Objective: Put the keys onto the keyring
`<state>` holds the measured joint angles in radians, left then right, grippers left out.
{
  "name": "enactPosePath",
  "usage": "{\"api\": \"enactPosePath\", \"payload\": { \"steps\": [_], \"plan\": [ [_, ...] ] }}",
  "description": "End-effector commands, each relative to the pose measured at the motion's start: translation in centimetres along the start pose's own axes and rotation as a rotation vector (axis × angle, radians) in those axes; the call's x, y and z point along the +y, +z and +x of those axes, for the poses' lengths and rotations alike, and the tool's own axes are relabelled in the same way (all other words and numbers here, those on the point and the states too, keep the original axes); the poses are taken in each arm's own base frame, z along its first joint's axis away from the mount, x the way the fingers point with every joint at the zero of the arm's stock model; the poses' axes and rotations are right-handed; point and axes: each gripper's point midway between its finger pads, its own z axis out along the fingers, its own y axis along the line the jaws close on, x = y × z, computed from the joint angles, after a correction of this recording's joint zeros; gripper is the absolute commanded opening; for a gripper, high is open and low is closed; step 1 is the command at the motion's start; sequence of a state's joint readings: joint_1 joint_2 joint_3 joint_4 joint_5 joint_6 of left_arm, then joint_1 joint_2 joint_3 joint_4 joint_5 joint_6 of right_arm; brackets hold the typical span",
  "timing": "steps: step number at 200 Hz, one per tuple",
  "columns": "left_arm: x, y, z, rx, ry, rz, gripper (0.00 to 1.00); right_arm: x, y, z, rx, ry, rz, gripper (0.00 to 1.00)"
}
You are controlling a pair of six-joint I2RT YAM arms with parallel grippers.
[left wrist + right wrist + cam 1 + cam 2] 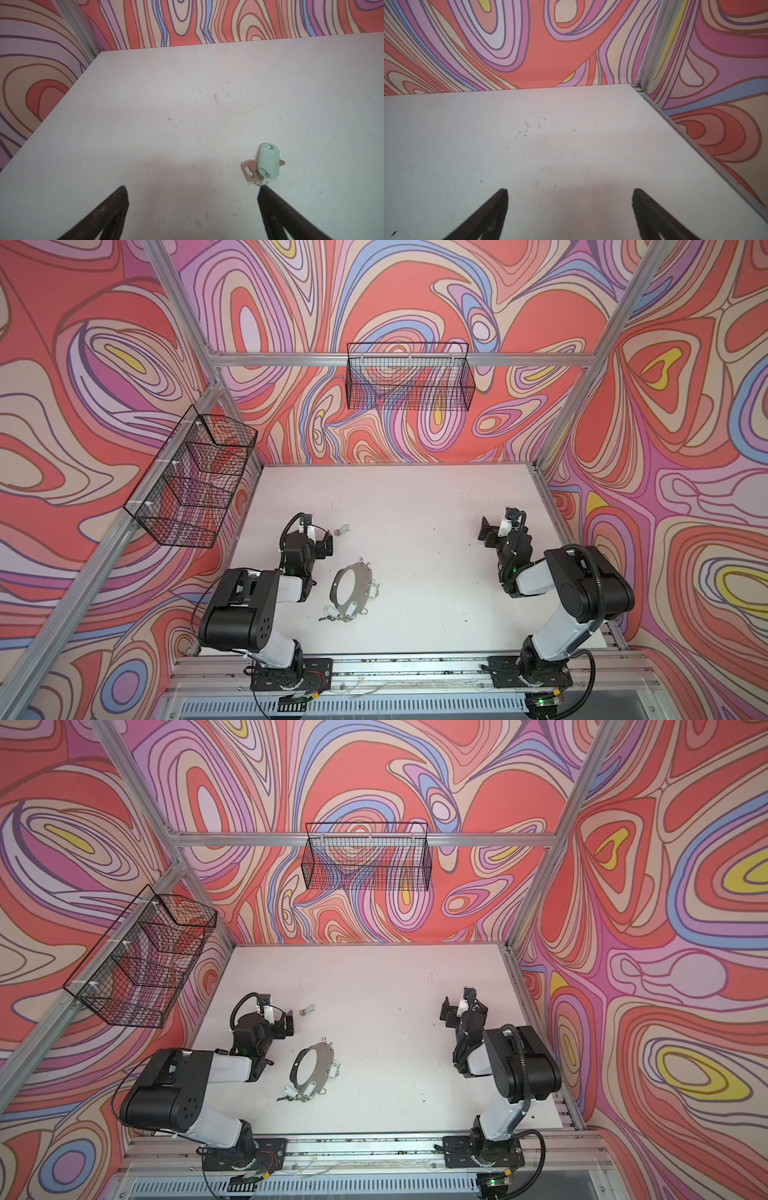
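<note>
The keyring [365, 578] [326, 1057], a flat shiny metal oval band, lies on the white table near its middle-left. Several keys with pale tags hang at its near and right rim [351, 608] [311, 1088]. One loose key with a pale green tag [343, 529] [308, 1009] [268, 161] lies farther back. My left gripper [318, 531] [277, 1011] [192, 189] is open just above the table, still a little short of that key. My right gripper [496, 524] [457, 1004] [571, 190] is open and empty over bare table at the right.
The white table [415, 497] carries scuff marks. A black wire basket [409, 377] hangs on the back wall. Another wire basket [195, 481] hangs on the left wall. An aluminium frame rail [695, 149] runs along the table's right edge.
</note>
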<state>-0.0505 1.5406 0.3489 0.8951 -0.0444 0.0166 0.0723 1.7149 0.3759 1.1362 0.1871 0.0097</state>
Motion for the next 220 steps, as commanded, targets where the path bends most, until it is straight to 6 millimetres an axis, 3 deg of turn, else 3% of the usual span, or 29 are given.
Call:
{"api": "enactPosePath", "payload": {
  "steps": [1, 220],
  "plan": [
    [-0.01, 0.09, -1.14, -0.038, 0.014, 0.006, 1.0, -0.02, 0.2, -0.64, -0.016, 0.004, -0.003, 0.98],
    [0.01, 0.15, -1.58, -0.037, 0.015, 0.007, 1.0, 0.0, 0.25, -0.56, -0.012, 0.009, -0.005, 0.98]
  ]
}}
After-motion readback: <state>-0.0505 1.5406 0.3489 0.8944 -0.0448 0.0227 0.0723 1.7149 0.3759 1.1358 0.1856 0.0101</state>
